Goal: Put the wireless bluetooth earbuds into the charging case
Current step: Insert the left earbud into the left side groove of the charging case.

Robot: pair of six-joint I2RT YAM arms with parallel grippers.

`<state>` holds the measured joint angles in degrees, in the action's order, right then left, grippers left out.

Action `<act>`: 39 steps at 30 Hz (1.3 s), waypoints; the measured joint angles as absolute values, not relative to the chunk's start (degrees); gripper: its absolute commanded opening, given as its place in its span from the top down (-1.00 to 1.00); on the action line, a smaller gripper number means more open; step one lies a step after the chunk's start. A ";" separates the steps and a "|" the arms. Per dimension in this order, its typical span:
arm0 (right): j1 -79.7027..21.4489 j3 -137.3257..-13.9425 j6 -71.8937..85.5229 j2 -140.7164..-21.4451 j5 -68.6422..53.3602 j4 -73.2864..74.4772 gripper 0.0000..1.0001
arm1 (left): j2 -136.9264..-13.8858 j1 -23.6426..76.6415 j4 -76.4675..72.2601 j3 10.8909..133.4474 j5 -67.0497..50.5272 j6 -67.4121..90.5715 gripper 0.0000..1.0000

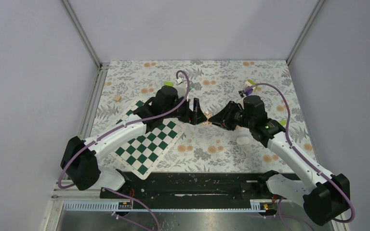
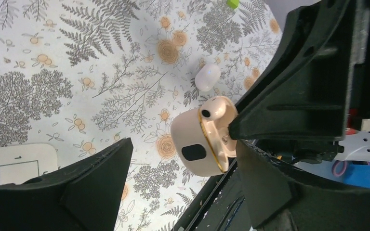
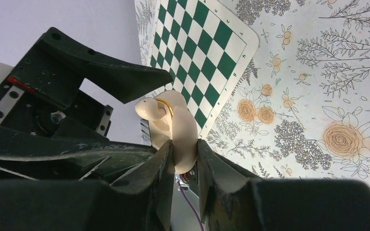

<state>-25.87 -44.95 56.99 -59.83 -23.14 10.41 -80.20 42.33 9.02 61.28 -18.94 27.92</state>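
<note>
Nearest, right gripper [image 3: 185,144] clamps charging case [image 3: 173,110], open, midair; left gripper [image 2: 180,142] spread wide, holds nothing. We judge one earbud [image 2: 205,113] seated; white piece [image 2: 207,77] on table [image 2: 101,72] looks too big to be second.

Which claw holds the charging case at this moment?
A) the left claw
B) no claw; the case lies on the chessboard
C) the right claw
C. In the right wrist view the right claw is clamped on the charging case, which is lifted off the table, while the left claw stands wide open around it without gripping.
</note>
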 measured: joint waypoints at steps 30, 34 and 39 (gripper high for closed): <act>-25.82 -49.17 52.47 -60.01 -21.96 16.05 1.00 | -86.02 41.39 13.15 74.54 -28.60 28.08 -0.20; -25.82 -49.17 52.45 -60.14 -21.93 16.08 1.00 | -86.02 41.39 13.06 74.54 -29.82 28.34 -0.18; -25.82 -49.17 52.45 -60.20 -21.96 16.05 1.00 | -86.02 41.39 12.34 74.50 -30.85 28.62 -0.17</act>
